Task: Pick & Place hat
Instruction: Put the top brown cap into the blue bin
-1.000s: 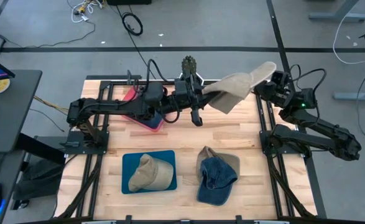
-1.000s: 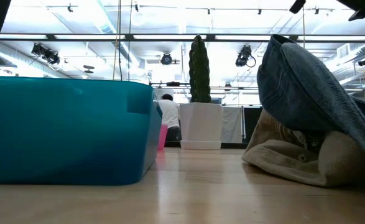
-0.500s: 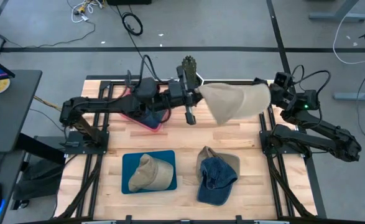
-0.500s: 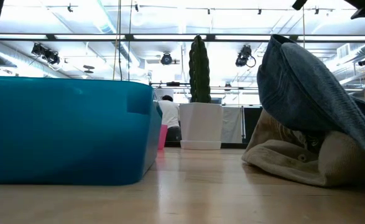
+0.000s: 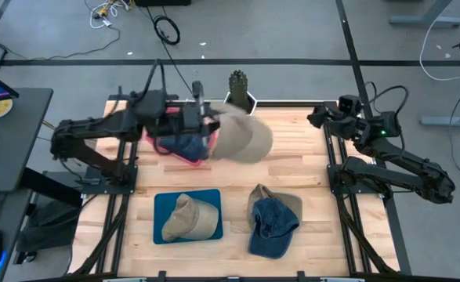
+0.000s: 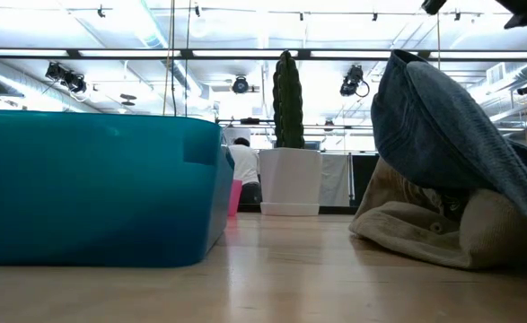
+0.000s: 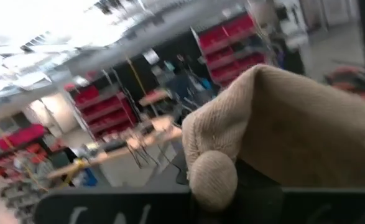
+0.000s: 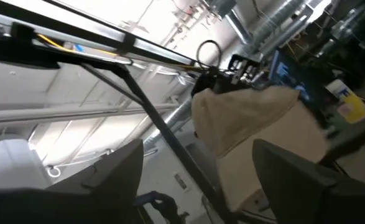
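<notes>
The right hand [image 5: 317, 117] has let go and stands open; the left hand [image 5: 204, 124] now carries the tan hat [image 5: 241, 139], clamped, beside the pink bin [image 5: 184, 153].

Two dark jointed arms, black cables looping above.

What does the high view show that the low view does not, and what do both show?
Only the high view shows the left gripper shut on the tan hat beside the pink tray, and the right gripper with open jaws. Only the low view shows a person in the room behind. Both show the teal tray, the blue hat and the cactus.
</notes>
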`<state>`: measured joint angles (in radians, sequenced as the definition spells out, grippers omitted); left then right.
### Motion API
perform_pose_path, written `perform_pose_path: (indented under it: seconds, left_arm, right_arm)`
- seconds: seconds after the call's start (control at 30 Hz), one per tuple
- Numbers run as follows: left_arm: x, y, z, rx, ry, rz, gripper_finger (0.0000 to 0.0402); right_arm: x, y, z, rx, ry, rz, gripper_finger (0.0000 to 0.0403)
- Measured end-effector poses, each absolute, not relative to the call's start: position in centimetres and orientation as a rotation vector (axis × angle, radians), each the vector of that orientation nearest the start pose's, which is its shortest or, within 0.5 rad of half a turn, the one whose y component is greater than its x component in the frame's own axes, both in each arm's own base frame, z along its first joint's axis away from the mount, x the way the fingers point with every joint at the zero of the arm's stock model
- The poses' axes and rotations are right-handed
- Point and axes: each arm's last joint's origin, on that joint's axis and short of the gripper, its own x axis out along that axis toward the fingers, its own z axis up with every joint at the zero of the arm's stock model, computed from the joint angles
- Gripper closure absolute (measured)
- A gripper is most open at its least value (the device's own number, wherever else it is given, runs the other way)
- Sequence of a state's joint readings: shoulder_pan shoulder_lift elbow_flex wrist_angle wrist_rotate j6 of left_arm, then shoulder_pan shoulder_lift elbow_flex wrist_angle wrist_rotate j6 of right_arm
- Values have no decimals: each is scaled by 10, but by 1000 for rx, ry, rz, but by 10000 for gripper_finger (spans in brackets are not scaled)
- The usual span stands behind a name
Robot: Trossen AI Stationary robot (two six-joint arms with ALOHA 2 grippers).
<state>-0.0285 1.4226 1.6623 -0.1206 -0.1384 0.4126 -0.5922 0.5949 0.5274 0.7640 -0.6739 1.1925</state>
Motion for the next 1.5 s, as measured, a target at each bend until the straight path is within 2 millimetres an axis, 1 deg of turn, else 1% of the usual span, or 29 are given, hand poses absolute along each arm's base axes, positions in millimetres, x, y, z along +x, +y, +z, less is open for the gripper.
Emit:
perform_pose_path:
  seconds: [0.07, 0.2, 0.4, 0.53, 0.67, 0.9, 1.07, 1.2, 1.3, 1.4, 1.5]
  left_arm:
    - [291, -11, 490, 406, -23, 126, 386]
    - [272, -26, 480, 427, 157, 109, 386]
    - [264, -52, 459, 375, 352, -12, 386]
    - [265, -72, 443, 402, 461, -92, 386]
    - [268, -90, 428, 465, 556, -111, 386]
    - [267, -108, 397, 537, 802, -138, 386]
    - [273, -121, 377, 590, 918, -200, 386]
    - [276, -135, 365, 633, 967, -302, 386]
    - [274, -144, 357, 692, 1004, -361, 386]
    - [269, -148, 353, 753, 1056, -403, 386]
    - [267, -148, 352, 781, 1071, -418, 386]
  right_arm:
    - [111, -53, 350, 761, -407, 370, 106]
    - [113, -54, 346, 788, -369, 340, 119]
    - [115, -56, 343, 805, -348, 324, 132]
    - [116, -57, 341, 825, -328, 310, 136]
    - [118, -58, 337, 864, -295, 290, 135]
    - [120, -60, 333, 905, -275, 245, 135]
    - [120, -60, 333, 908, -285, 233, 135]
    - [120, -61, 333, 914, -294, 217, 135]
    - [121, -61, 332, 917, -295, 213, 135]
    - [121, -61, 332, 917, -298, 209, 135]
    - [121, -61, 332, 911, -299, 208, 135]
